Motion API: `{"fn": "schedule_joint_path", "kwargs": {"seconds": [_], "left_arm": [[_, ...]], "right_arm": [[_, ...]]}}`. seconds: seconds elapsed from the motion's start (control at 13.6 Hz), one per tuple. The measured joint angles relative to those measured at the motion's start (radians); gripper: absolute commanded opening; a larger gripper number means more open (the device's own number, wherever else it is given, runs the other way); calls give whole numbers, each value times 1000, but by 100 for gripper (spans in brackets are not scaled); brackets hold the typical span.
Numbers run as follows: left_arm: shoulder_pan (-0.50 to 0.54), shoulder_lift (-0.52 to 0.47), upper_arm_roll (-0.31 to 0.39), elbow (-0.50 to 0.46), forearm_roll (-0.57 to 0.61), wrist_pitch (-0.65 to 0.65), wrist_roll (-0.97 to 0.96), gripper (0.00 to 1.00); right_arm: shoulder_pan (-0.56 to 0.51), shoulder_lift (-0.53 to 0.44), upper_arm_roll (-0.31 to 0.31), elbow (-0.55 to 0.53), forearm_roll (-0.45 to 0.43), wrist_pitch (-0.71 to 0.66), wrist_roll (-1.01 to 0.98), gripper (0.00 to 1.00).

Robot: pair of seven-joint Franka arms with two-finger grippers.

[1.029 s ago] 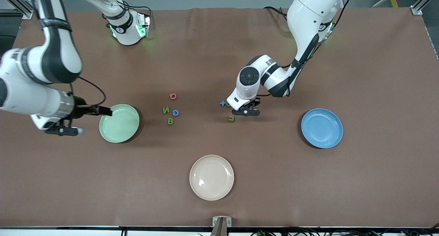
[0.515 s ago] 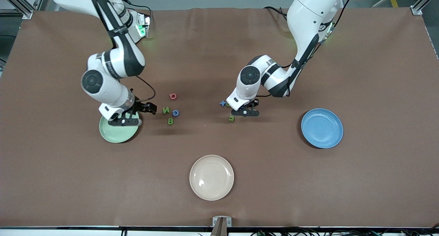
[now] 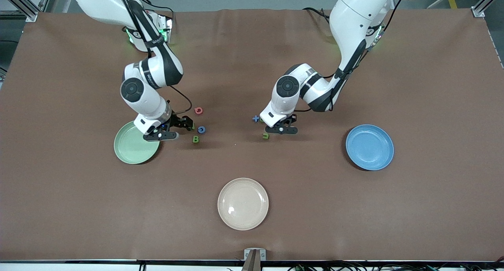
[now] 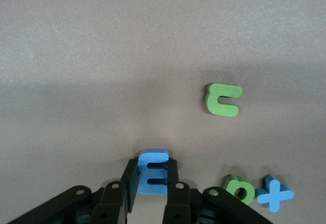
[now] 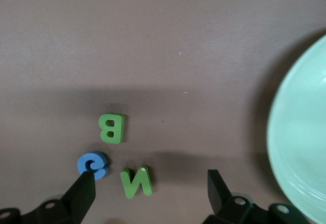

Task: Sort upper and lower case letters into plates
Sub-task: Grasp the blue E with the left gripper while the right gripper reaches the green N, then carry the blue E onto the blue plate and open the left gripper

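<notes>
My left gripper (image 4: 152, 179) is shut on a blue E (image 4: 153, 169), low at the table; in the front view the gripper (image 3: 281, 126) hides that letter. Beside it lie a green c-shaped piece (image 4: 222, 100), a small green letter (image 4: 239, 189) and a blue plus-shaped piece (image 4: 275, 194). My right gripper (image 5: 150, 186) stands open over a green N (image 5: 136, 181), with a blue C (image 5: 93, 165) and a green B (image 5: 111, 128) close by. A red letter (image 3: 199, 110) lies farther from the front camera. The pale green plate (image 3: 134, 149) and the blue plate (image 3: 369, 147) hold nothing.
A cream-beige plate (image 3: 243, 203) sits near the table's front edge, between the two letter groups. The right gripper (image 3: 184, 124) hangs just past the pale green plate's rim (image 5: 285, 132). Brown tabletop surrounds everything.
The right arm swung in from the table's end, across the pale green plate, to the N. The left gripper closed on the blue E and stayed in place.
</notes>
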State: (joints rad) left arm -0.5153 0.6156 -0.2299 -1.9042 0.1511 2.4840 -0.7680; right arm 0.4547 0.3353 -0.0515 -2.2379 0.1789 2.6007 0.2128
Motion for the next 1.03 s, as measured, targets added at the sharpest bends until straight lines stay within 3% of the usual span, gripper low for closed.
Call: {"fn": "schedule_joint_path", "kwargs": {"seconds": [0.37, 0.74, 1.03], "left_arm": [[44, -44, 2, 8, 0, -61, 1, 6], [148, -210, 1, 6, 0, -265, 94, 5], [254, -309, 1, -76, 0, -288, 229, 5]], "right_arm": [[27, 79, 0, -1, 0, 72, 12, 84], [31, 84, 0, -2, 0, 68, 18, 84], [46, 84, 0, -13, 0, 57, 37, 84]]}}
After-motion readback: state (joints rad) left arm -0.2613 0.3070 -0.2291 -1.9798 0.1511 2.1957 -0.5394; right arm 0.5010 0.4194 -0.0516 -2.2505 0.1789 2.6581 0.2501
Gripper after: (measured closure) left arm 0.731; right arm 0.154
